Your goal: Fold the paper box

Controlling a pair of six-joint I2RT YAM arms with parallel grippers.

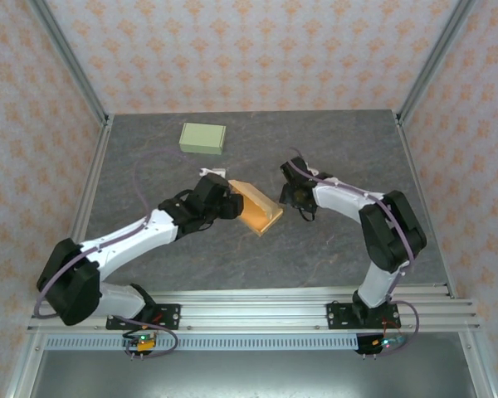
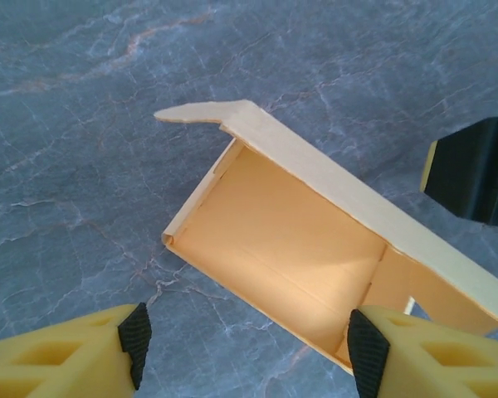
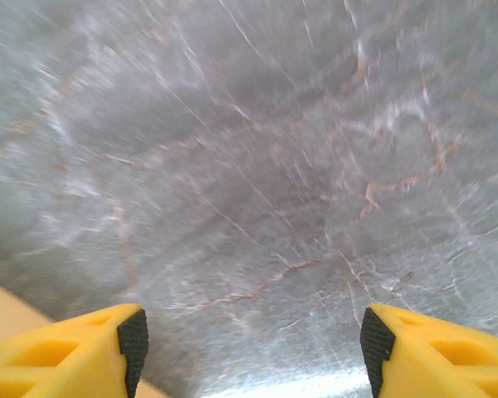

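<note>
The paper box [image 1: 259,211] lies near the middle of the grey marbled table [image 1: 340,141], half made: plain tan card, its hollow open and one long flap standing up along the far side. In the left wrist view the paper box [image 2: 290,249] shows its orange inside, with a small tab bent out at the upper left corner.

At the box's 9 o'clock is the left gripper [image 1: 226,204], its yellow jaws set wide apart. From the wrist, the left gripper [image 2: 245,340] has the box's near edge just ahead of it; the right-hand black pad [image 2: 361,344] overlaps the box's corner, and I cannot tell whether it touches.

At about 2 o'clock sits the right gripper [image 1: 297,197], just beside the box and also spread apart. The right gripper [image 3: 249,340] has bare table between its fingers.

At 11 o'clock, well apart towards the far edge, rests a closed pale green box [image 1: 202,138]. Peach patterned wallpaper [image 1: 257,50] surrounds the table.
</note>
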